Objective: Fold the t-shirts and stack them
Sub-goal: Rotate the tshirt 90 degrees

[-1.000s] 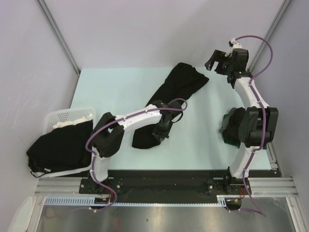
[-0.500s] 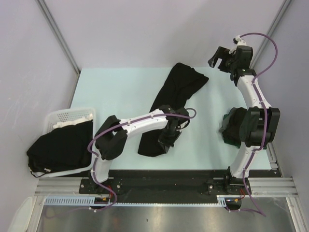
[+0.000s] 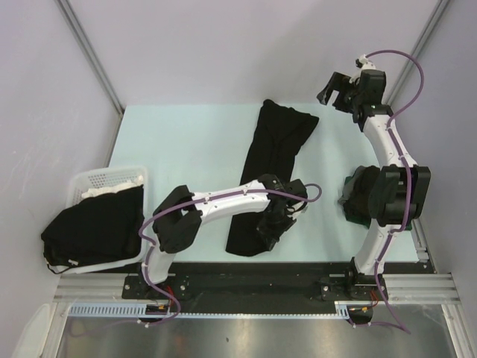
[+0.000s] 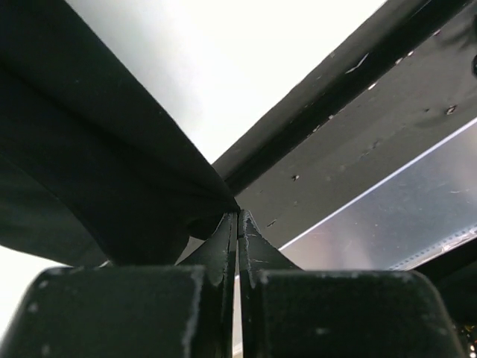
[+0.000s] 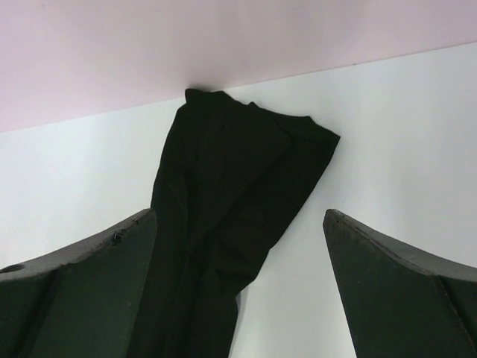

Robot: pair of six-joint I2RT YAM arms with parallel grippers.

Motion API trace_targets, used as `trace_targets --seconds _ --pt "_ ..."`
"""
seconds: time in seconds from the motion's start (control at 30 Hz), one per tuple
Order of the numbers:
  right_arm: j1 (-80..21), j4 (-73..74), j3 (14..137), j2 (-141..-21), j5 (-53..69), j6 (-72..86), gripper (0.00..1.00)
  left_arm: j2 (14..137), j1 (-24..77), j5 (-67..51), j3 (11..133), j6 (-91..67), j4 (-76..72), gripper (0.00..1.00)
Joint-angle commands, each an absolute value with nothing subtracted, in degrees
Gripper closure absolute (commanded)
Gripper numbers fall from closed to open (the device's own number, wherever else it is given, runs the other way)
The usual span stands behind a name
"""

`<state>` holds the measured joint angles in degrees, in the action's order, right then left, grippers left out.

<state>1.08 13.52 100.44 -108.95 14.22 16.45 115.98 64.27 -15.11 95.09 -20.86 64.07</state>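
I have one black t-shirt, the stretched shirt (image 3: 272,160), lying as a long narrow band down the middle of the pale surface (image 3: 179,149). It runs from 12 o'clock, where the cloth fans out wider, to 6 o'clock near the front edge. It is plain, matte and soft, creased along its length, with no print that I can make out. My left hand (image 3: 274,224) sits at the 6 o'clock end, fingers pressed together and pinching a gathered fold of it. In the left wrist view the two fingertips (image 4: 223,239) meet with the dark cloth (image 4: 97,186) bunched right at them and draping off toward 9 o'clock. My right hand (image 3: 337,88) is up at 1 o'clock over the far corner of the surface, spread wide and gripping nothing. Its camera looks between the two fingers (image 5: 89,268) at the wide end of the same shirt (image 5: 231,194), well apart from them. At 9 o'clock, off the left side of the surface, the white basket (image 3: 97,179) holds more black shirts (image 3: 93,227) spilling over its outer rim, with a pale strip of cloth at its far end. A small pale speck on their hem is too small to read. At 3 o'clock a dark pile of cloth (image 3: 360,192) sits partly hidden behind my right arm.
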Motion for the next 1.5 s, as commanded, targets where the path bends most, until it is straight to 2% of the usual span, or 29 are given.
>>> trace_targets --seconds 0.0,0.1,0.2,0.47,0.63,0.7,0.9,1.03,1.2,1.33,1.47 --pt "0.2 14.9 103.1 -109.0 13.8 15.6 0.0 117.6 64.4 -18.8 99.5 -18.9 62.6 1.0" --pt "0.2 15.2 103.3 -109.1 13.5 15.5 0.0 119.3 64.4 -19.9 101.6 -18.9 62.1 0.97" --pt "0.2 15.4 103.2 -108.9 13.6 15.3 0.0 119.7 64.7 -19.4 102.6 -19.0 62.3 0.84" --pt "0.2 17.0 104.1 -109.1 12.5 13.9 0.0 118.7 64.3 -16.5 106.9 -19.2 63.3 0.79" --pt "-2.0 19.9 102.4 -106.9 9.4 12.0 0.0 116.4 62.8 -7.7 109.9 -19.6 66.1 0.79" --pt "-3.9 22.1 100.8 -104.2 7.5 11.5 0.0 113.7 60.6 -0.5 108.5 -20.2 66.3 0.79" --pt "-14.9 40.0 98.5 -100.5 -7.0 6.6 0.0 104.4 49.7 14.8 100.6 -25.0 64.9 0.81" --pt "-19.8 45.6 94.4 -94.9 -14.7 8.5 0.0 98.5 44.4 23.4 98.3 -26.7 64.7 0.82" --pt "-22.2 42.7 85.9 -81.2 -19.1 14.6 0.0 92.6 43.6 26.5 93.3 -25.7 62.2 0.87" --pt "-25.9 48.7 86.2 -78.6 -21.3 22.6 0.0 89.0 43.6 26.3 87.9 -26.2 61.9 0.92" --pt "-38.1 58.1 86.5 -79.9 -31.9 25.9 0.0 83.8 43.6 26.5 82.6 -25.6 57.9 0.94"
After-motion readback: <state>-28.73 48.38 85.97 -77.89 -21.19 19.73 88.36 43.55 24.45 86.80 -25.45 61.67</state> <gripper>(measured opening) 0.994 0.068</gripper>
